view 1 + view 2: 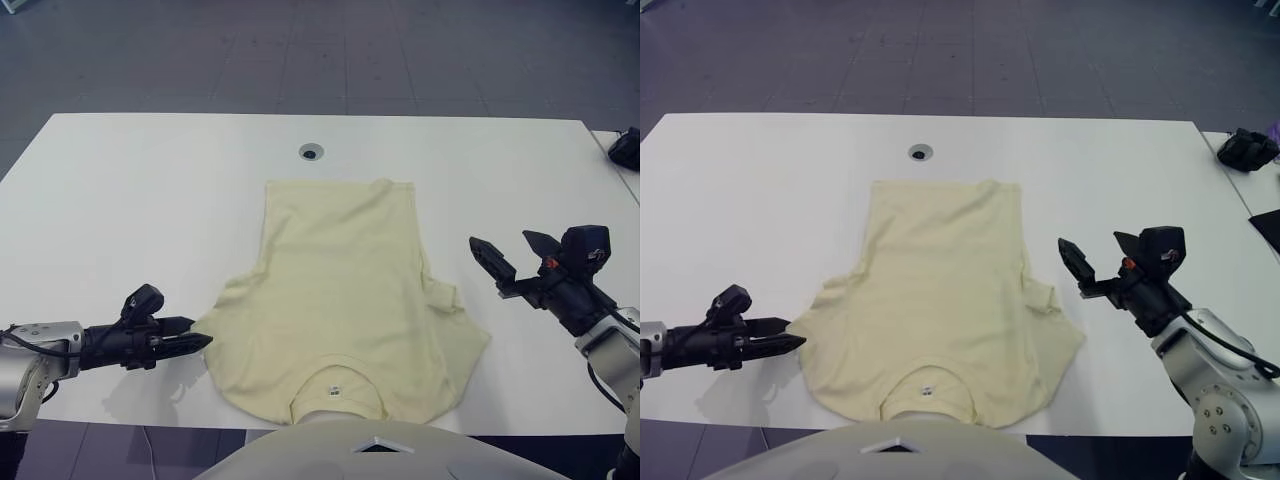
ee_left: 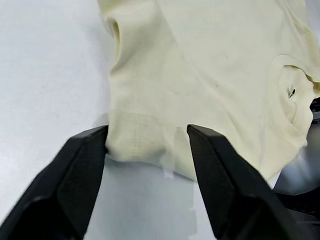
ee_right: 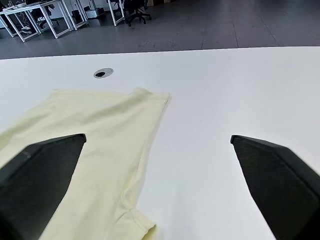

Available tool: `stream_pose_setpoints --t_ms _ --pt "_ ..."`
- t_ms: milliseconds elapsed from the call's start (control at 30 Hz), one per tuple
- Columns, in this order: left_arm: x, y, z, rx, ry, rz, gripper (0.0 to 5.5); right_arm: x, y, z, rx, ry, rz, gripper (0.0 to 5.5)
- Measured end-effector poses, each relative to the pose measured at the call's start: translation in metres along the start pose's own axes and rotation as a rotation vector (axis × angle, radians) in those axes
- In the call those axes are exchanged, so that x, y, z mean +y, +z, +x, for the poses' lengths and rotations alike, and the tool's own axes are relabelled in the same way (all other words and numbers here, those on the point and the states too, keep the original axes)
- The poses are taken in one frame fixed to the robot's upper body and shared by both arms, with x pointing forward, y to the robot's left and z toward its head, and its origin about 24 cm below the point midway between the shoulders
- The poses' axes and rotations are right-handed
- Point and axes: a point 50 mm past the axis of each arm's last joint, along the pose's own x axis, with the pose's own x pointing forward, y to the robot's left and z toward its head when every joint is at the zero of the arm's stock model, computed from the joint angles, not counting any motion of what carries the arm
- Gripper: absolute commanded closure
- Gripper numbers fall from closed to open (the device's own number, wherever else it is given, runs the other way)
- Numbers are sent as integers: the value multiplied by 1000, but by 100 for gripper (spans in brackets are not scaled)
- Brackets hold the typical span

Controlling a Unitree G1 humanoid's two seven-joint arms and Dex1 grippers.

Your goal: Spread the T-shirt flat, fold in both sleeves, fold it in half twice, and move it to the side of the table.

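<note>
- Lying mid-surface on the white rectangular table point(image 1: 120, 200), the pale yellow cotton T-shirt point(image 1: 345, 290) has its collar by the near edge and its hem toward the far edge.
- My left claw point(image 1: 200, 335), fingers parted, sits at the left sleeve point(image 1: 225, 310), with the cloth edge between them.
- My right claw point(image 1: 500, 240) gapes wide above the surface, just beside the right sleeve point(image 1: 445, 300).

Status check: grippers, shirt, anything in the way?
Left gripper open, fingers astride the T-shirt at its left sleeve edge. Right gripper open, right of the shirt. Shirt spread, collar toward robot, not yet halved. Cable port beyond hem, apart.
</note>
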Motion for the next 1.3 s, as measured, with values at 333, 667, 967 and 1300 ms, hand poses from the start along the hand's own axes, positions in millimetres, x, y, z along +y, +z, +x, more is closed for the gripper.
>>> stream_pose_setpoints --t_ms 333,667,967,1300 --pt "14 4 4 -7 70 25 519 -1 1 3 4 6 -11 10" --pt "31 15 3 -72 200 1 548 -5 8 10 7 10 -46 10" --pt "27 11 -4 -30 152 15 409 -4 8 12 -1 19 -51 10" --pt "22 9 -12 32 60 9 335 -2 0 6 17 -6 -43 10"
